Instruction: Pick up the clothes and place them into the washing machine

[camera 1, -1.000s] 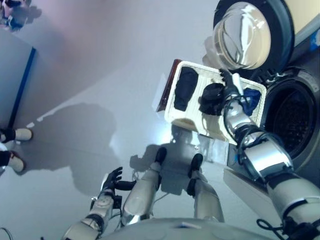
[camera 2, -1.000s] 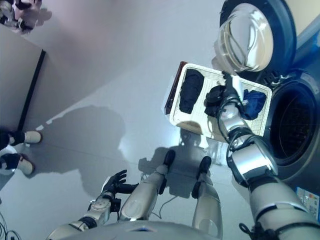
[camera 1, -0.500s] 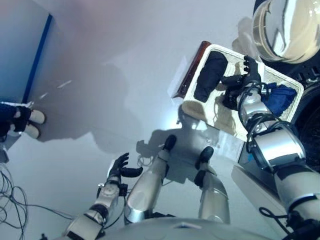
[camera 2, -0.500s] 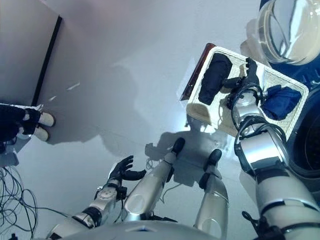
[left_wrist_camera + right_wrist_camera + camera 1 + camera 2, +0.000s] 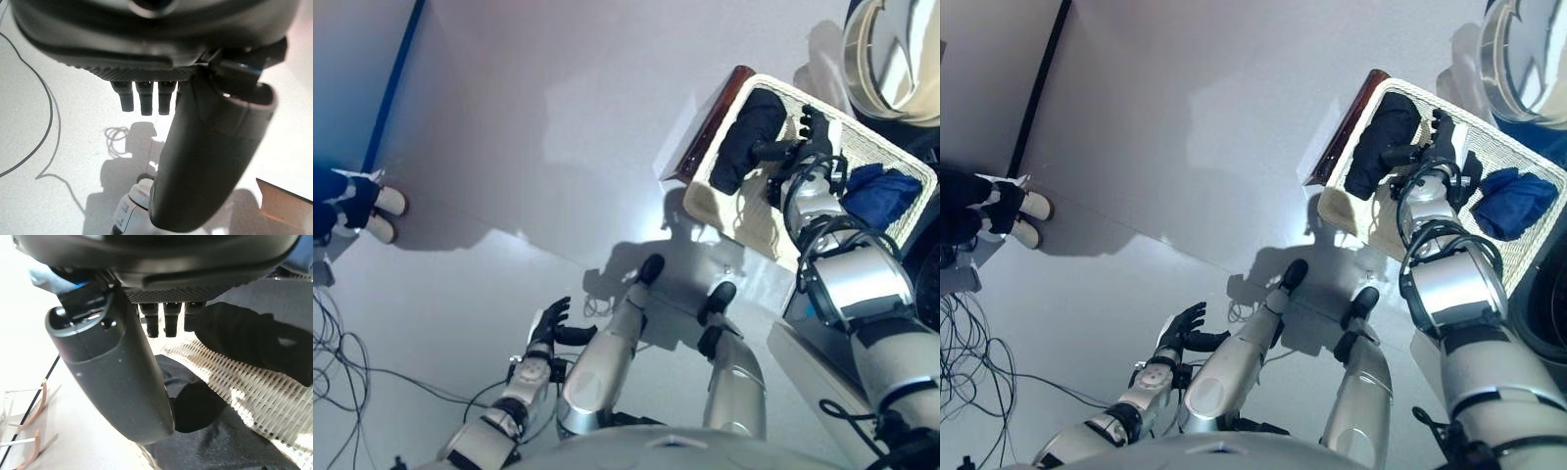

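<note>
Black garment (image 5: pixel 744 142) and blue garment (image 5: pixel 880 191) lie in white basket (image 5: pixel 724 211) beside washing machine (image 5: pixel 891 59) | our right hand (image 5: pixel 806 147) hovers above them, fingers straight, holding nothing | left hand (image 5: pixel 548 328) low, fingers spread.

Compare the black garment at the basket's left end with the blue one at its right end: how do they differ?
The black garment is long and stretched along the basket's left end; the blue garment is bunched into a compact heap at the right end. The black one lies just left of the open right hand; the blue one lies on the hand's other side. Both rest in the basket, neither grasped.
</note>
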Robot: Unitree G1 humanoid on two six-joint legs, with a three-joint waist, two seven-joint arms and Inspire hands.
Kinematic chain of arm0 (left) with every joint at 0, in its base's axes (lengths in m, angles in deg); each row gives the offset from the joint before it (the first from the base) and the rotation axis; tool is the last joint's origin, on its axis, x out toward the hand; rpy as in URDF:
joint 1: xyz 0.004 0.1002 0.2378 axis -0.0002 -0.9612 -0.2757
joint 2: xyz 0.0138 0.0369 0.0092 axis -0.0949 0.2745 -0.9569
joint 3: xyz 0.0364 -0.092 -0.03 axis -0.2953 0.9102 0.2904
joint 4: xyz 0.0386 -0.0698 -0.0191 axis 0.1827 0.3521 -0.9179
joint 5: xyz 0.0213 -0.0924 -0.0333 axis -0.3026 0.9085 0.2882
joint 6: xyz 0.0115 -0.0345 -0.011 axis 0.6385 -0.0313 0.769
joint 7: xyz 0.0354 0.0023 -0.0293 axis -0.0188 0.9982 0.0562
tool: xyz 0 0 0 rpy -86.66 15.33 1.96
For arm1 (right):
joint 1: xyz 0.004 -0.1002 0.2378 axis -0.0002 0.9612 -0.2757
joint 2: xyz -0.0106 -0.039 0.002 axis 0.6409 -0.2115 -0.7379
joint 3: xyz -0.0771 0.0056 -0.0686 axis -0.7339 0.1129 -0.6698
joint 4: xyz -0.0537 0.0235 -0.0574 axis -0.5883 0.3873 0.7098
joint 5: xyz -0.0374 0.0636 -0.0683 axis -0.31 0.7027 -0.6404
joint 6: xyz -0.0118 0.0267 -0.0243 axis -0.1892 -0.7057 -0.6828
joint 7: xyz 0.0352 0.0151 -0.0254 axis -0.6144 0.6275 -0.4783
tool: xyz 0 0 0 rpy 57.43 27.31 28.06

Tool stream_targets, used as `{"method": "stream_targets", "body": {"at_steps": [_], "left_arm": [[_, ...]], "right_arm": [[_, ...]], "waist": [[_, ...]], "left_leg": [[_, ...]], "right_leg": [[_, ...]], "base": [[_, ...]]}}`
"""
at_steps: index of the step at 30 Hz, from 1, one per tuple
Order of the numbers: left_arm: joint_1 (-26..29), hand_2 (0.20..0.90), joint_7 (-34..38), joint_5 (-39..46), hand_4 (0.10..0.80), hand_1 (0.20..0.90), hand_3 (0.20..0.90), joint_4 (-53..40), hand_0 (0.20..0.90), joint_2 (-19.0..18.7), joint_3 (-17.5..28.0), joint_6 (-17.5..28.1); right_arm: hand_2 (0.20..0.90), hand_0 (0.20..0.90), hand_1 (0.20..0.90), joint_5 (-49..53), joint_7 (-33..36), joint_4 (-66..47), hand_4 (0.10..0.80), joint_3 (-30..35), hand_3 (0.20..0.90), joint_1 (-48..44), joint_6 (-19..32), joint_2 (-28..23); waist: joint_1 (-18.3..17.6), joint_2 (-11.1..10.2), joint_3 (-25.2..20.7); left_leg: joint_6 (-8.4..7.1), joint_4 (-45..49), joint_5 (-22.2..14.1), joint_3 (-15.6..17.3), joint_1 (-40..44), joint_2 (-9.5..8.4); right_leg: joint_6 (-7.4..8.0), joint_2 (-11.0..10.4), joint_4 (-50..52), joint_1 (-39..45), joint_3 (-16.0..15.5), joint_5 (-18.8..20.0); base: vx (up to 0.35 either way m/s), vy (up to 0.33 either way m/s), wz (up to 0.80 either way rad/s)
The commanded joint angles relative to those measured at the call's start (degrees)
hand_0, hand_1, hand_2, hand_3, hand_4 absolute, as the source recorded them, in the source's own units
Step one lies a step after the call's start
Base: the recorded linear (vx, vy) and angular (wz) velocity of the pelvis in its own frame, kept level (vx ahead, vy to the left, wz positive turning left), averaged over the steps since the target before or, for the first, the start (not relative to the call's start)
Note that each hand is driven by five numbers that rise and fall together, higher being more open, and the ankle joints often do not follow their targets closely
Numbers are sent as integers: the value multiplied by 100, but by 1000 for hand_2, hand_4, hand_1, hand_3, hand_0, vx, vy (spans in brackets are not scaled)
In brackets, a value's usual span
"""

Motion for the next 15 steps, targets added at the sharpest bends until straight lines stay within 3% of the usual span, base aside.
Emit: {"method": "stream_targets", "body": {"at_steps": [1,15], "left_arm": [[-156,900,219,34,800,900,900,-82,900,-146,-10,154],[-295,900,261,87,800,900,900,-262,900,-101,-97,221]], "right_arm": [[900,900,900,-163,312,-7,800,-327,900,-627,410,-613],[900,900,900,86,202,53,800,-284,900,-626,462,-926]], "waist": [[92,140,85],[191,334,160]], "left_leg": [[23,116,-310,438,-9,-388],[-22,154,-289,394,-299,-441]], "right_leg": [[109,92,634,287,307,-557],[81,50,819,29,231,-716]], "base": [[27,-14,8],[31,-17,7]]}}
